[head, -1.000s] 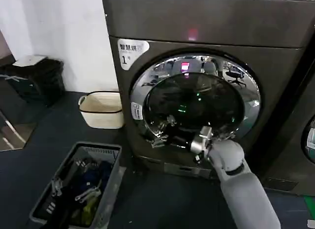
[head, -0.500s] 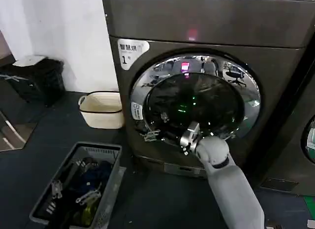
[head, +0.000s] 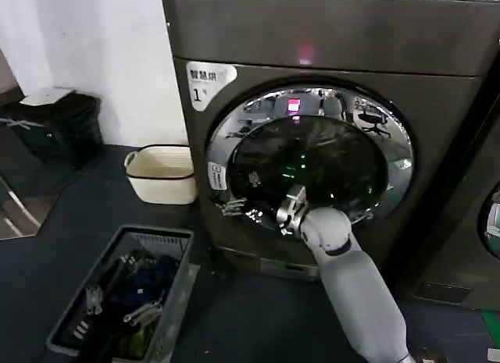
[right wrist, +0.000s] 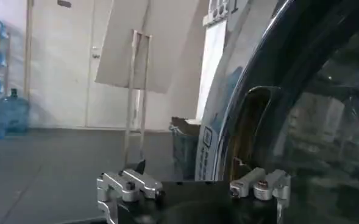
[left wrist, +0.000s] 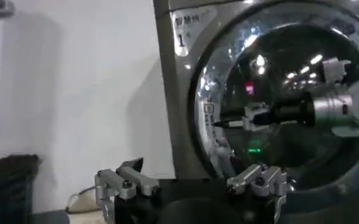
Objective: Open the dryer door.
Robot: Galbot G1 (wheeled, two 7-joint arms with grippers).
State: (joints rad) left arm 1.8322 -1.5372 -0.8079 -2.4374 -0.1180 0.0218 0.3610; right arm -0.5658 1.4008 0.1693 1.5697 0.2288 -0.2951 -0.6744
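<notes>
Right gripper: the right gripper [head: 287, 211] is up against the lower left part of the big round door, near its shiny ring. In the right wrist view its two silver fingers [right wrist: 259, 182] stand apart with nothing between them, one finger by the door's edge.

Left gripper: the left gripper [left wrist: 191, 184] hangs well back from the machine, off to its left. Its fingers are spread wide and hold nothing.

Door: the large round dryer door with the wide mirror-chrome ring and dark glass [head: 308, 160] looks shut, flat on the front of the machine. In the right wrist view a thin dark gap shows along its edge — I cannot tell if it has started to come away.

Machine: the big dark grey-brown metal dryer with the white sticker marked "1" [head: 328, 35] stands on a dark floor.

What could go wrong: I think the finger could slip off the smooth chrome rim, because nothing is pinched. A pull at a bad angle might scrape the glass.

Edges and room: a cream oval basket [head: 162, 173] sits just left of the machine, and a grey crate of clothes [head: 129, 300] lies in front on the left. If the door swings to the left, it may reach the basket — the floor right before the door looks free.
</notes>
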